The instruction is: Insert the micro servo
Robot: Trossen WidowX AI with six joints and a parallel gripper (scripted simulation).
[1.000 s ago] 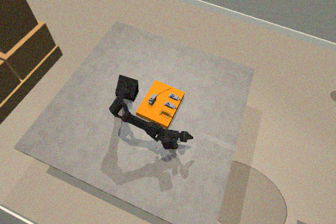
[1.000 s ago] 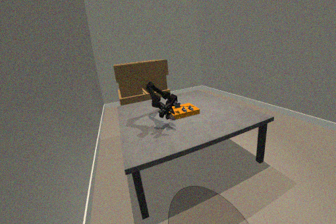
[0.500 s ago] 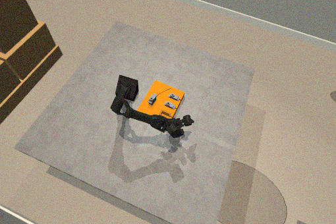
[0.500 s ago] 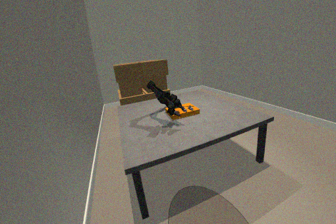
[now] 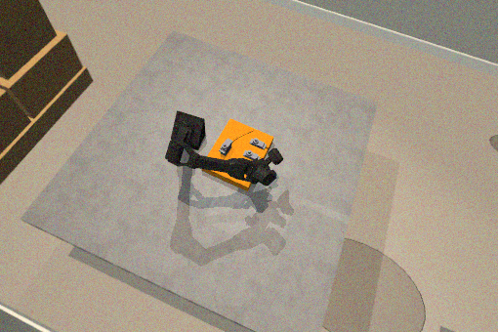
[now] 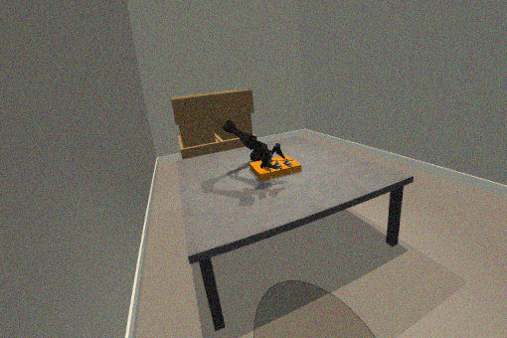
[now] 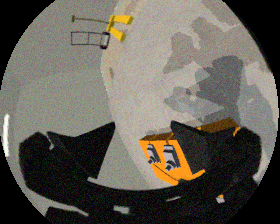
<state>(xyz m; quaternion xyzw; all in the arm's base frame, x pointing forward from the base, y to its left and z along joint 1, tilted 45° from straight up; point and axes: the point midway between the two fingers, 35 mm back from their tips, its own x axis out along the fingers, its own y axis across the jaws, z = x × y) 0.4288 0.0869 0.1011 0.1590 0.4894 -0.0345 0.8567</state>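
The loose micro servo [image 5: 226, 146], grey with a thin dark cable, lies on the left of the orange deck [image 5: 233, 128] [image 6: 264, 176] [image 7: 186, 172] in the top view. Its cable curves toward the deck's far corner. Two seated servos, one [image 5: 258, 144] [image 6: 287, 163] [image 7: 152, 154] beside the other [image 5: 250, 154] [image 6: 277, 165] [image 7: 170, 159], stand in a row. The marked empty pocket is hidden under the arm. My gripper [image 5: 277, 166] [image 6: 278, 158] [image 7: 143, 123] is wide open and empty, raised by the deck's right side in the top view. Its right finger covers part of the deck in the wrist view.
The black arm base [image 5: 189, 126] stands left of the deck. The forearm [image 5: 215, 163] passes over the deck's near part. The deck sits on a grey table [image 5: 146, 80] [image 6: 338, 191]. A cardboard box [image 5: 44, 75] [image 6: 214, 118] stands beyond the table.
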